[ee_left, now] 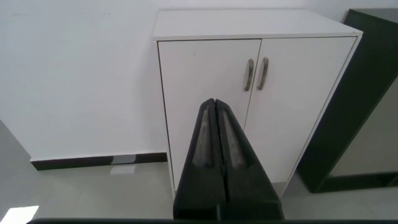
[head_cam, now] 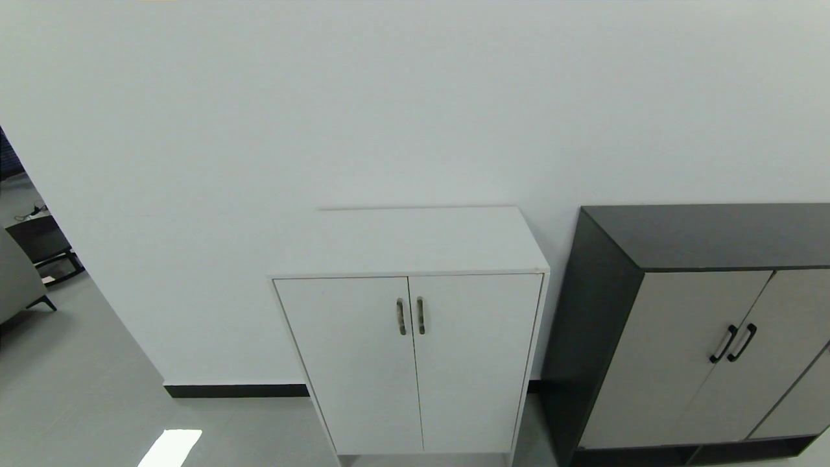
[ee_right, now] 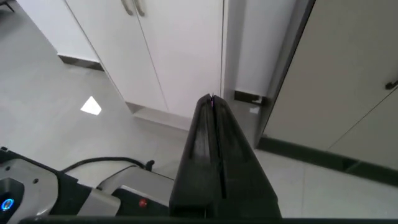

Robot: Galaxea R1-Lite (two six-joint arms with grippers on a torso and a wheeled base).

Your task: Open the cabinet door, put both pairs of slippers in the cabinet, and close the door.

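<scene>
A: What stands on the grey floor?
B: A white two-door cabinet, doors shut, back against the wall.
A: And beside it?
B: A black cabinet with grey doors, just to its right. A bright light patch lies on the floor to its left.

white two-door cabinet: both doors shut, inside hidden; foot cut off by the lower edge of the head view. in the left wrist view, the lower middle of its front is hidden behind the black left gripper, whose fingers are pressed together. in the right wrist view its top is cut off, and only the lower ends of its pair of metal bar handles show.
black cabinet with grey doors: right part and foot cut off in the head view.
grey chair: at the left, mostly cut off by the edge.
</scene>
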